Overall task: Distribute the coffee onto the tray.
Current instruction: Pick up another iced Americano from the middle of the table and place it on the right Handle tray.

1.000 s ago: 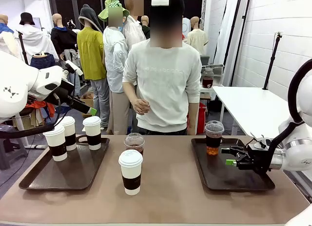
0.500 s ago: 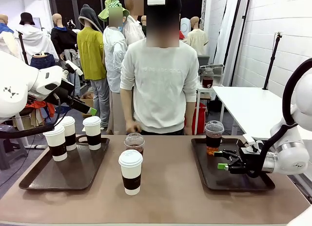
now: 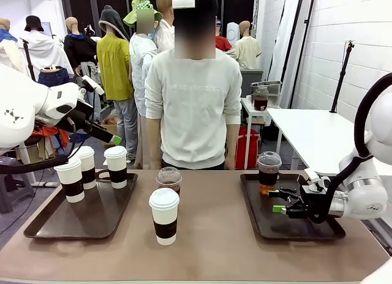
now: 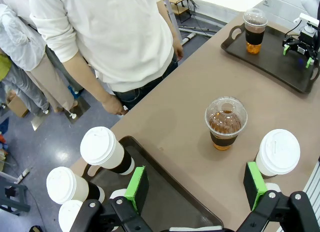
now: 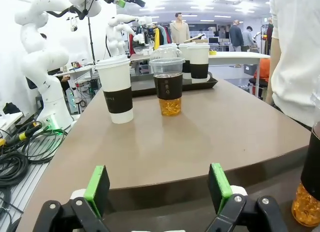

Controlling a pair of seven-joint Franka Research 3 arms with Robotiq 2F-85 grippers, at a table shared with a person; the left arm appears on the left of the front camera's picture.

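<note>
Two cups wait on the bare table [image 3: 208, 253] in the middle: a white paper cup [image 3: 164, 215] nearer me and a clear cup [image 3: 169, 179] of dark coffee just behind it. Three more paper cups [image 3: 86, 166] stand close together at the far end of the left tray [image 3: 92, 221]. A second clear cup [image 3: 269, 172] sits in the far left corner of the right tray [image 3: 306, 226].

My right gripper [image 3: 277, 201] hangs low over the right tray, spread wide and holding nothing, pointing left toward the middle pair. Its far finger is near that second clear cup, so my first worry is clipping it on the way out and slopping coffee. (In the right wrist view that cup's side looms at the right edge.) The middle pair also stand close to each other, and going for either with jaws this wide could nudge the other over. The clear cup looks soft, so I judge a hard squeeze could pop its domed lid. Carried low, a cup's base could catch the tray's raised rim.

My left gripper [image 4: 196, 167] is raised over the left tray, also wide open and empty. Coming down among those three crowded cups risks knocking one. The person [image 3: 193, 106] stands at the far edge, so any long reach should stop short of them.
</note>
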